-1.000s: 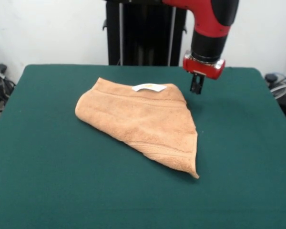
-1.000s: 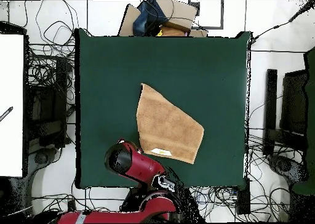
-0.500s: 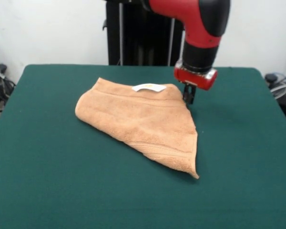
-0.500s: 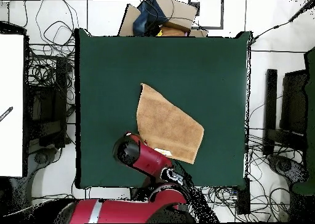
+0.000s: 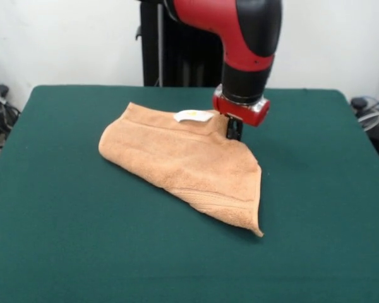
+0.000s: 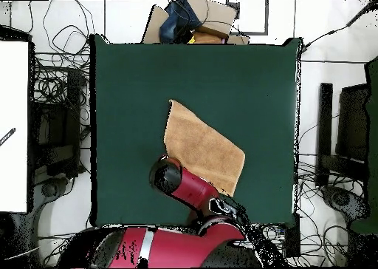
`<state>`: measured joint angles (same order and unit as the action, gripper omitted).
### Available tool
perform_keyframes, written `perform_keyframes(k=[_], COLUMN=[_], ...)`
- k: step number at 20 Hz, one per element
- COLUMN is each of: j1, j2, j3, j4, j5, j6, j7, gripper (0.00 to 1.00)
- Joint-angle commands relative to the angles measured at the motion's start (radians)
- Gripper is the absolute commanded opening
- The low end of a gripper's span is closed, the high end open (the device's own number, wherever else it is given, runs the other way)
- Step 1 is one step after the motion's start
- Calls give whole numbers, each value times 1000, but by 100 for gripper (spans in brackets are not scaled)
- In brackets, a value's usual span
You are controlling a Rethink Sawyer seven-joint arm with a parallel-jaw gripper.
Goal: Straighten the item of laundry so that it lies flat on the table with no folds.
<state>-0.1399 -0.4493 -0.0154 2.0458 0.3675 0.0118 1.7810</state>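
The item of laundry (image 5: 189,164) is a tan towel folded over into a rough triangle on the green table (image 5: 63,221). A white tag (image 5: 192,115) shows on its far edge. My gripper (image 5: 234,129) hangs from the red and black arm, down at the towel's far right corner, just right of the tag and touching or nearly touching the cloth. From overhead, the towel (image 6: 203,148) lies near the middle of the table (image 6: 251,81). The arm's wrist (image 6: 168,176) covers the towel's lower left corner and hides the gripper.
Around the table, the overhead view shows tangled cables (image 6: 59,81), a white board (image 6: 15,126) at the left and boxes (image 6: 196,18) beyond the top edge. Dark equipment (image 6: 347,133) stands at the right.
The arm has swung left in the front view and come down, from beside the towel over bare table to the towel's far right corner by the tag. The towel has barely shifted.
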Motion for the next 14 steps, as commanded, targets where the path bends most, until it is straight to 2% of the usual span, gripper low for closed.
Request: perform_keyframes(k=[1,9,14], j1=[-31,-12,23], j2=[47,137,61], j3=[28,28,-1], j4=[-117,-182,-171], j5=[-25,-21,0], j6=[47,0,84], j7=[107,128,146], gripper=[0,0,0])
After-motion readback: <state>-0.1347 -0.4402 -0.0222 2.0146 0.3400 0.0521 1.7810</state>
